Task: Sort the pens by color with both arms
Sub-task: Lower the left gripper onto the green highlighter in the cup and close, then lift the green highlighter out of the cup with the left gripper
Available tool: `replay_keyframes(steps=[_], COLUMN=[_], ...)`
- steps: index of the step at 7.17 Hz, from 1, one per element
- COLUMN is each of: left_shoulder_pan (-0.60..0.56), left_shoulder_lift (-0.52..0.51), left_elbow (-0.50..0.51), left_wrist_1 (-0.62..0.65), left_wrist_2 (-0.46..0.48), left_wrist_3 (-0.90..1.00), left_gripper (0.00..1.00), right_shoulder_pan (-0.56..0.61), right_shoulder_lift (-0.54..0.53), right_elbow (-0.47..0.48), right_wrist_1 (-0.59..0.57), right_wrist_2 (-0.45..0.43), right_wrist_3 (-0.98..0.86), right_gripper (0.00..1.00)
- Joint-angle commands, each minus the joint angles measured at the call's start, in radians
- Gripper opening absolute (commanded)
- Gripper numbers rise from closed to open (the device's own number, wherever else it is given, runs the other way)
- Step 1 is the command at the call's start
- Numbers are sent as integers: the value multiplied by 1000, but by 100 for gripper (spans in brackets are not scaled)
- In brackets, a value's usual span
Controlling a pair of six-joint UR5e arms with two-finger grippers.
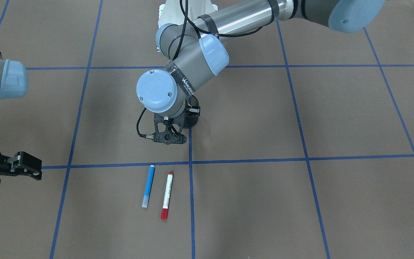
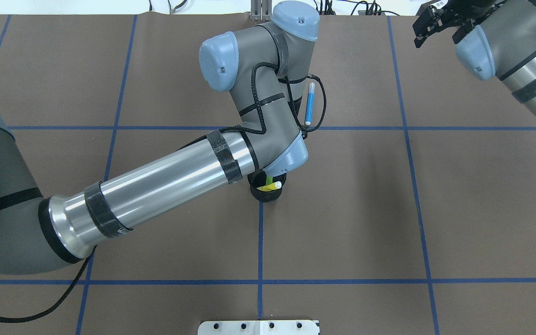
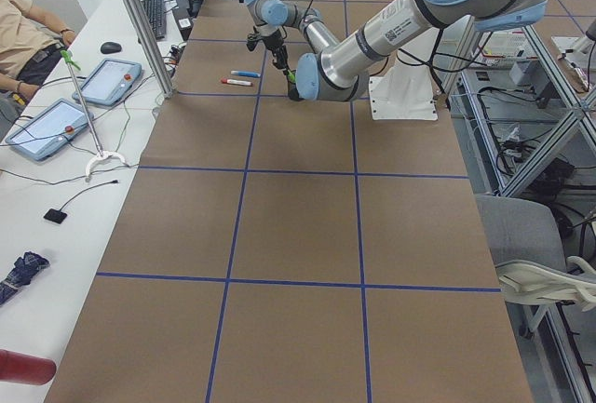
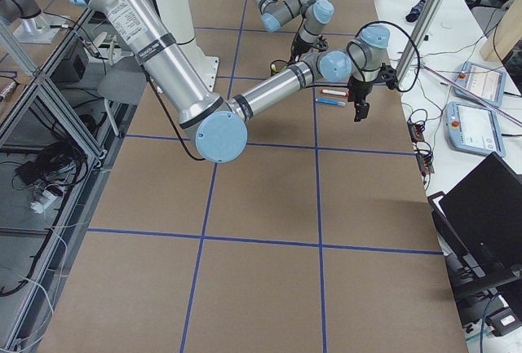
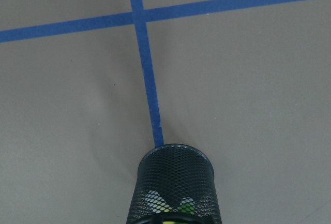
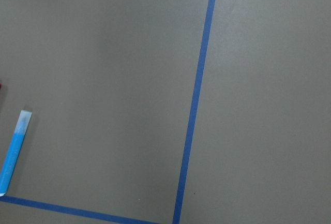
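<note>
Left arm (image 2: 170, 172) overhangs mesh cup (image 2: 264, 196), blocking its mouth; narrow gap between blue pen (image 1: 148, 186), red-ended pen (image 1: 166, 195).

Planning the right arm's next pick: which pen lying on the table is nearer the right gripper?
The blue pen. It lies on the right gripper's side of the white-barrelled pen with red ends, which lies just beyond it.

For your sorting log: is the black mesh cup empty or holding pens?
Holding pens: a yellow pen and a green pen poke from the black mesh cup's mouth.
</note>
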Motion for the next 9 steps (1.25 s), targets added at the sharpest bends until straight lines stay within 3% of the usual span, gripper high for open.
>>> replay_keyframes(steps=[1,3,6,9], left_shoulder_pan=[-1,-5,-39,-136], left_shoulder_lift=[1,8,53,128], left_elbow=[-21,-77,-250,-492], left_wrist_1=[2,13,92,104], left_wrist_2=[0,2,-21,-113], left_wrist_3=[0,-2,-3,-24], left_gripper=[0,0,0,0], right_shoulder_pan=[1,1,1,1], right_shoulder_lift=[1,2,1,-1], right_elbow=[2,3,6,8], right_wrist_1=[0,-1,-1,0], right_wrist_2=[2,2,2,2], right_wrist_3=[0,0,0,0], right_gripper=[99,99,99,99])
